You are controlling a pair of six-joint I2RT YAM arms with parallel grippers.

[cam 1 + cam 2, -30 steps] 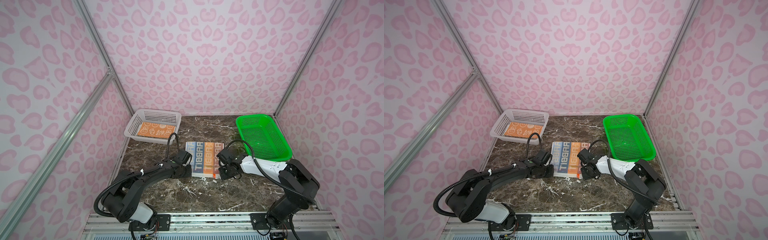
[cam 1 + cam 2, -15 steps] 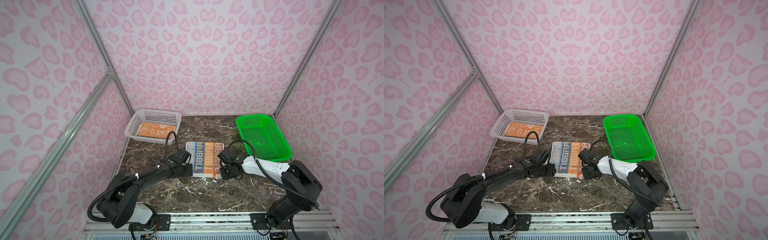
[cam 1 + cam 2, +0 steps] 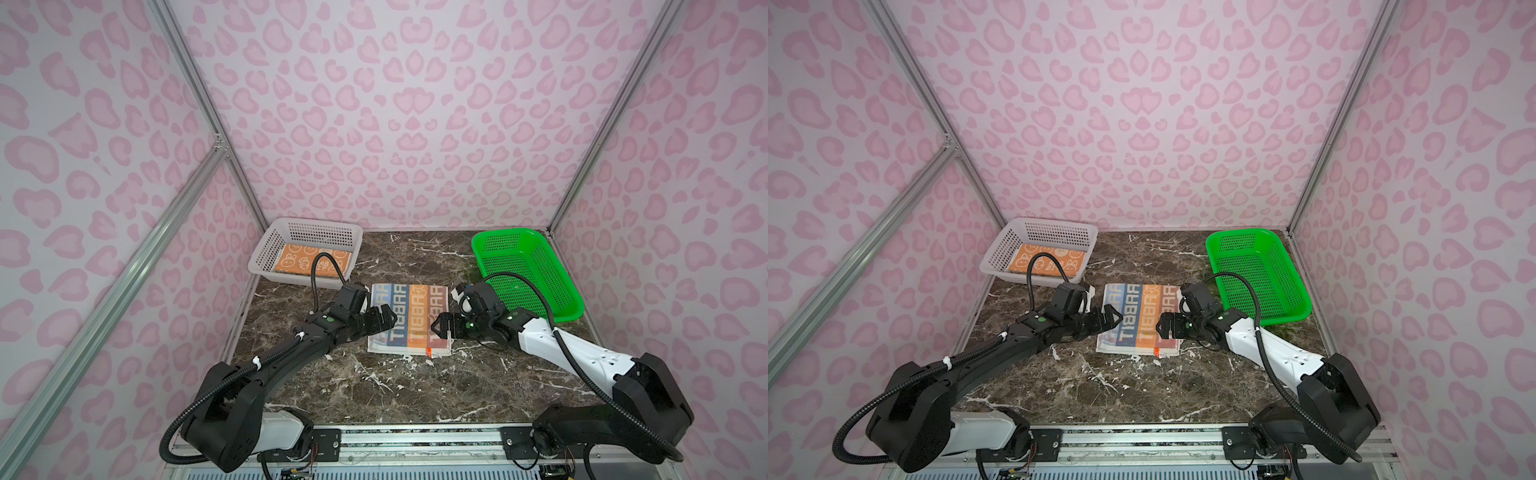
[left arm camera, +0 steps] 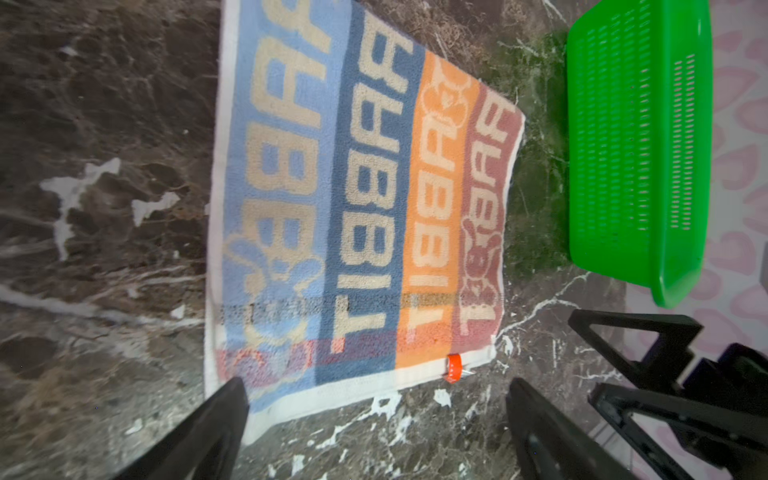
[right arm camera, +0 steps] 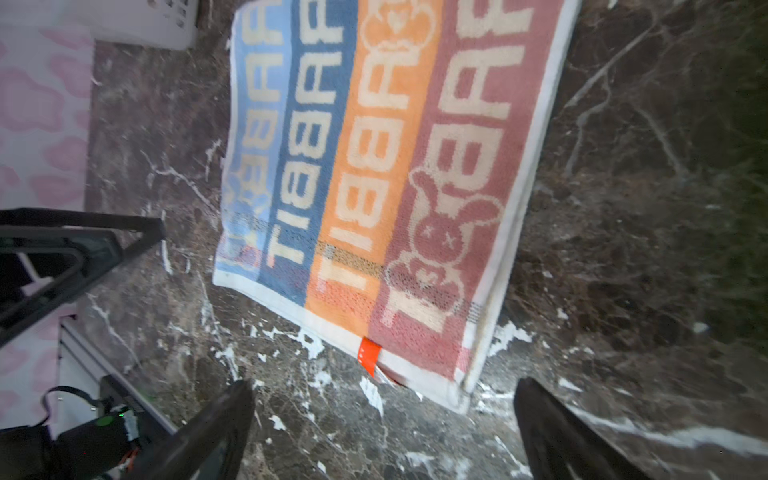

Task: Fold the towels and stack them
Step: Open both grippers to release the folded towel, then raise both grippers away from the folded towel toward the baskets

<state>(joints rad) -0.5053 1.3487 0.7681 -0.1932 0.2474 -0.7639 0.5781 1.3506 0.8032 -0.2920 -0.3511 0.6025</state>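
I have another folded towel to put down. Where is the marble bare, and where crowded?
Bare marble: the front strip between the RABBIT towel and the front rail, and the back gap between the white basket and green basket. Crowded: mid-table, where the left gripper and right gripper flank that towel.

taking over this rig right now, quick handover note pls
Left gripper: open, holding nothing, at the striped towel's left edge.
Right gripper: open, holding nothing, at its right edge.
The striped towel lies flat on the table between the baskets, apparently folded.
The orange towel lies in the white basket; the green basket holds no towel.
Done: orange towel in its basket.
Left: probably finish folding the striped towel, then stack it on the orange one.
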